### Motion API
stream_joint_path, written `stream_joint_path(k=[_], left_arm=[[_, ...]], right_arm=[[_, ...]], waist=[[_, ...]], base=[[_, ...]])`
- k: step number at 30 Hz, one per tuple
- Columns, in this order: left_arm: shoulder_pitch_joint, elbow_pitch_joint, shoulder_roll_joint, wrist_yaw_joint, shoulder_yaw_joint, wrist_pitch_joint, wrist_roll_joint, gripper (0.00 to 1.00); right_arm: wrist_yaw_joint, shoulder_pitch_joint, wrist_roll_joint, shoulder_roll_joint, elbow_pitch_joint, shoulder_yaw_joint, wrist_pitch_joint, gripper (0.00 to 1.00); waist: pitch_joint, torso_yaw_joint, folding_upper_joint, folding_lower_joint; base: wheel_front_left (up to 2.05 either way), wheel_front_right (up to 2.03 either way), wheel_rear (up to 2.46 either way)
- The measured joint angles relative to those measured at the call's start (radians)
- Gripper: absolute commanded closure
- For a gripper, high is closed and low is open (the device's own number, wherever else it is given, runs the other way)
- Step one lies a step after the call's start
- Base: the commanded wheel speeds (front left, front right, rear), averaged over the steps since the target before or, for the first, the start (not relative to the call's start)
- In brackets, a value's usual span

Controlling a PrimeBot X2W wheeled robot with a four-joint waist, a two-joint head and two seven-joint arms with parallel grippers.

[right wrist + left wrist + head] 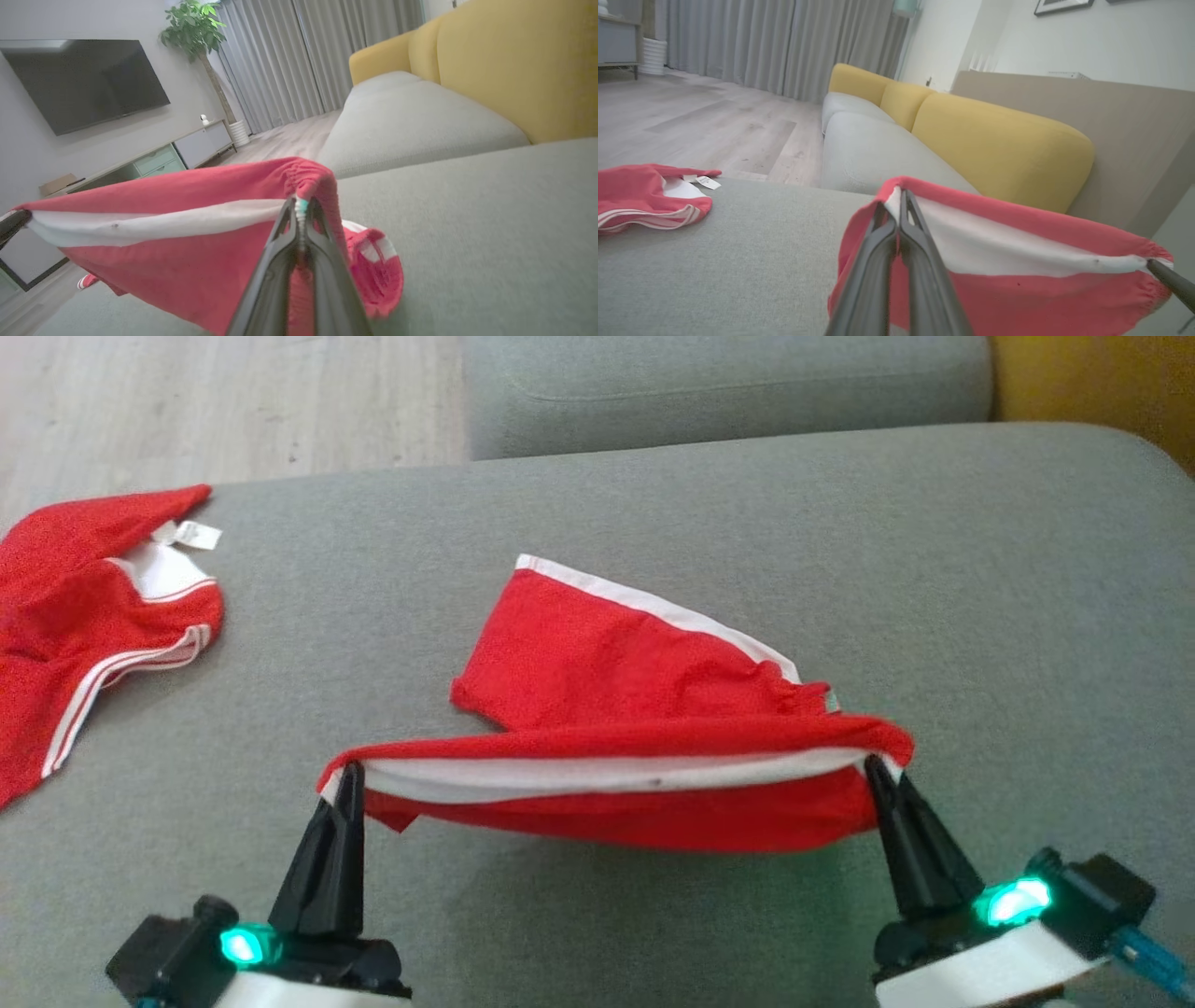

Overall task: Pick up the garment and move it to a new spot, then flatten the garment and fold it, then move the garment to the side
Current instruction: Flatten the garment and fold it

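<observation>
The garment (pixel 616 681) is a pair of red shorts with white trim, stretched between both grippers above the grey sofa seat (pixel 709 504). My left gripper (pixel 347 775) is shut on its left corner, and my right gripper (pixel 876 767) is shut on its right corner by the elastic waistband. The held edge hangs taut and lifted, while the far part lies on the cushion. In the left wrist view my left gripper (pixel 896 205) pinches the red and white fabric (pixel 1017 261). The right wrist view has my right gripper (pixel 299 210) clamped on the gathered waistband (pixel 187 224).
A second red garment (pixel 84 607) with white stripes and a label lies at the seat's left edge. Another grey cushion (pixel 728 383) sits behind, with yellow backrests (pixel 999 144) to the right. Wooden floor (pixel 224 401) lies beyond the seat's far left.
</observation>
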Motion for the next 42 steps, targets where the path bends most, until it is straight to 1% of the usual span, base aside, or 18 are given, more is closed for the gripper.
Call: stream_joint_path(k=[2,3,7,10,13,16,22,23,29,35,36,37,38,39,40,41,42], left_arm=[[0.002,0.006,0.015,0.0,-0.001,0.018,0.0,1.0],[-0.009,0.033,0.018,-0.002,-0.001,0.024,-0.008,1.0],[-0.078,0.147,0.016,-0.04,-0.027,0.051,-0.026,1.0],[-0.181,0.235,0.007,-0.071,-0.042,0.067,-0.024,1.0],[-0.323,0.328,-0.019,-0.096,-0.062,0.072,-0.012,1.0],[-0.453,0.422,-0.046,-0.113,-0.071,0.086,-0.004,1.0],[-0.655,0.621,-0.088,-0.149,-0.093,0.107,0.017,1.0],[-0.655,0.621,-0.088,-0.149,-0.093,0.107,0.017,1.0],[-0.821,0.786,-0.113,-0.16,-0.093,0.116,0.031,1.0],[-0.916,0.913,-0.138,-0.156,-0.092,0.119,0.04,1.0],[-0.925,0.93,-0.142,-0.151,-0.093,0.119,0.041,0.98],[-0.933,0.945,-0.146,-0.151,-0.094,0.116,0.043,0.64],[-0.939,0.958,-0.147,-0.151,-0.094,0.108,0.047,0.23],[-0.944,0.966,-0.148,-0.152,-0.095,0.093,0.05,0.23],[-0.948,0.974,-0.15,-0.152,-0.095,0.074,0.055,0.0],[-0.951,0.979,-0.154,-0.152,-0.095,0.055,0.057,0.0],[-0.953,0.984,-0.157,-0.153,-0.098,0.037,0.059,0.0]], right_arm=[[0.0,0.022,0.0,0.006,-0.004,0.003,0.016,1.0],[0.0,0.021,0.0,0.019,0.005,0.002,0.029,1.0],[0.0,0.012,-0.001,0.053,0.052,-0.008,0.043,1.0],[0.0,-0.031,-0.001,0.071,0.087,-0.019,0.043,1.0],[0.0,-0.095,-0.001,0.088,0.13,-0.047,0.037,1.0],[0.0,-0.155,-0.001,0.097,0.177,-0.072,0.022,1.0],[0.0,-0.274,0.003,0.105,0.286,-0.075,-0.022,1.0],[0.0,-0.274,0.003,0.105,0.286,-0.075,-0.022,1.0],[0.0,-0.378,0.055,0.106,0.374,-0.028,-0.068,1.0],[0.0,-0.439,0.091,0.106,0.439,0.0,-0.089,1.0],[0.0,-0.446,0.095,0.106,0.447,0.002,-0.09,1.0],[0.0,-0.45,0.099,0.106,0.454,0.007,-0.094,0.84],[0.0,-0.452,0.099,0.106,0.46,0.012,-0.096,0.58],[0.0,-0.453,0.102,0.106,0.466,0.016,-0.097,0.58],[0.0,-0.454,0.111,0.106,0.471,0.019,-0.097,0.11],[0.0,-0.454,0.116,0.106,0.472,0.02,-0.098,0.0],[0.0,-0.454,0.117,0.106,0.472,0.018,-0.098,0.0]], waist=[[0.007,-0.007,0.0,0.0001],[0.018,-0.012,0.0,0.0003],[0.048,-0.015,0.0,0.0004],[0.082,-0.019,0.0,0.0004],[0.123,-0.024,0.0,0.0006],[0.17,-0.032,0.0,0.0006],[0.265,-0.056,-0.0001,0.0008],[0.265,-0.056,-0.0001,0.0008],[0.332,-0.091,-0.0001,0.0007],[0.368,-0.12,-0.0001,0.0006],[0.371,-0.122,-0.0001,0.0005],[0.373,-0.124,-0.0001,0.0005],[0.375,-0.126,-0.0001,0.0005],[0.375,-0.126,-0.0001,0.0005],[0.374,-0.126,-0.0001,0.0005],[0.373,-0.125,-0.0001,0.0004],[0.371,-0.124,-0.0001,0.0004]], base=[[0.0,0.0,0.0],[0.0,0.0,0.0],[0.0,0.0,0.0],[0.0,0.0,0.0],[0.0,0.0,0.0],[0.0,0.0,0.0],[0.0,0.0,0.0],[0.0,0.0,0.0],[0.0,0.0,0.0],[0.0,0.0,0.0],[0.0,0.0,0.0],[0.0,0.0,0.0],[0.0,0.0,0.0],[0.0,0.0,0.0],[0.0,0.0,0.0],[0.0,0.0,0.0],[0.0,0.0,0.0]])
